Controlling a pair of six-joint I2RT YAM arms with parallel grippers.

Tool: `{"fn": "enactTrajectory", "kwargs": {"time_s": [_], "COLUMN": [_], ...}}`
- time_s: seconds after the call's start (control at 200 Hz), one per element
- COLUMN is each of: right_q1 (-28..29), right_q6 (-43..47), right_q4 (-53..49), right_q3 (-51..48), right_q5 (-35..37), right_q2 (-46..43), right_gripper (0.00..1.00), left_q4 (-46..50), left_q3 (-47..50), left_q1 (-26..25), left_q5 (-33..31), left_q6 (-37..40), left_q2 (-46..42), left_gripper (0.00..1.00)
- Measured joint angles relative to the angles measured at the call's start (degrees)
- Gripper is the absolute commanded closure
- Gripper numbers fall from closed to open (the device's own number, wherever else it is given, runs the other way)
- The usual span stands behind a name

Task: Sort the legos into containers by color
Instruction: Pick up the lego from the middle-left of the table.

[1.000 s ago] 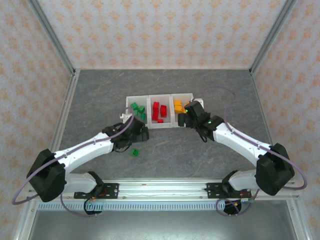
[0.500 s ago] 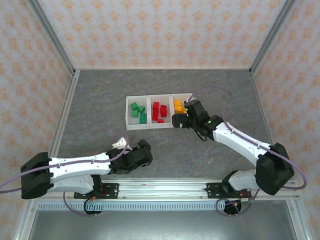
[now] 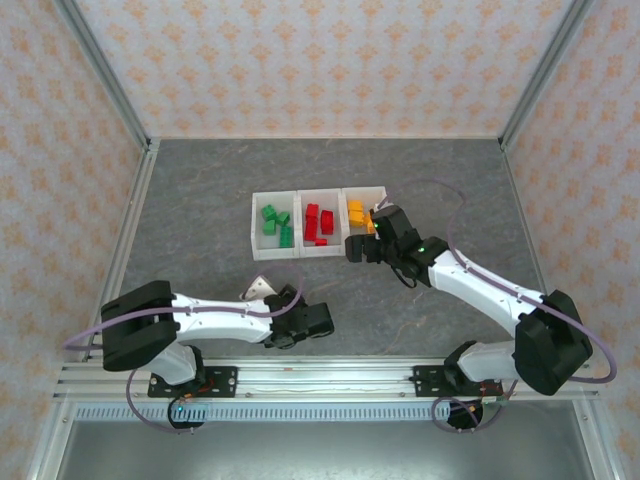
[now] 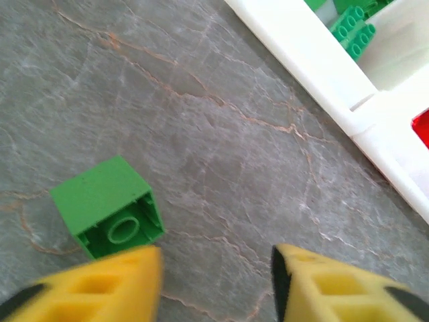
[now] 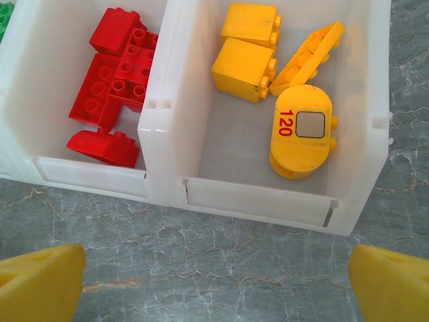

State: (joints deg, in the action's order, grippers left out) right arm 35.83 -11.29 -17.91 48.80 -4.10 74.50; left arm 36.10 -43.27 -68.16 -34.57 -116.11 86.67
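Left gripper [image 4: 213, 285] hangs open and empty. A loose green brick [image 4: 107, 206] lies on its side just off one fingertip, well short of the containers [image 4: 315, 64]. It'd probably want to shift sideways, straddle the brick squarely, then close. Right gripper [image 5: 216, 282] gapes wide and empty at the containers' front. The left wrist view cuts off most of the green bin.

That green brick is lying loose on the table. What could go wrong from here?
The green brick lies on its side, left of the gap between the left gripper's open fingers; coming down there, one finger might hit or shove it instead of gripping it. The right gripper hangs open by the front wall of the bin with yellow bricks; a low move forward could bump it.
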Motion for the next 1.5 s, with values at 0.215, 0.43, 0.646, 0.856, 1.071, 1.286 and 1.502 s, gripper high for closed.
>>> {"fn": "enactTrajectory", "kwargs": {"time_s": [0.215, 0.43, 0.646, 0.856, 1.071, 1.286, 1.502], "right_q1": [0.0, 0.0, 0.0, 0.0, 0.0, 0.0, 0.0], "right_q6": [-0.02, 0.0, 0.02, 0.02, 0.42, 0.48, 0.46], "right_q4": [0.0, 0.0, -0.02, -0.02, -0.04, -0.02, 0.0], "right_q3": [0.0, 0.0, 0.0, 0.04, 0.07, 0.07, 0.07], "right_q5": [-0.04, -0.24, -0.22, -0.24, -0.24, -0.46, -0.9], "right_q2": [0.0, 0.02, 0.02, 0.35, 0.9, 0.96, 1.53], "right_gripper": [0.0, 0.0, 0.0, 0.0, 0.0, 0.0, 0.0], "left_q4": [2.4, 5.03, 10.12, 14.97, 17.03, 16.2, 19.02], "left_q3": [0.85, 0.17, -2.38, -5.4, -7.1, 2.71, 3.56], "left_q1": [2.6, 2.64, 1.29, -0.11, -0.42, -0.76, -0.76], "left_q5": [-0.02, -0.15, -0.22, -0.68, 0.46, 4.13, 4.28], "left_q6": [0.0, -0.02, -0.02, -0.02, -0.02, -0.02, -0.02], "left_q2": [0.81, 1.2, 2.01, 1.7, -2.08, -15.8, -13.46], "left_gripper": [0.49, 0.33, 0.32, 0.31, 0.0, 0.01, 0.01]}}
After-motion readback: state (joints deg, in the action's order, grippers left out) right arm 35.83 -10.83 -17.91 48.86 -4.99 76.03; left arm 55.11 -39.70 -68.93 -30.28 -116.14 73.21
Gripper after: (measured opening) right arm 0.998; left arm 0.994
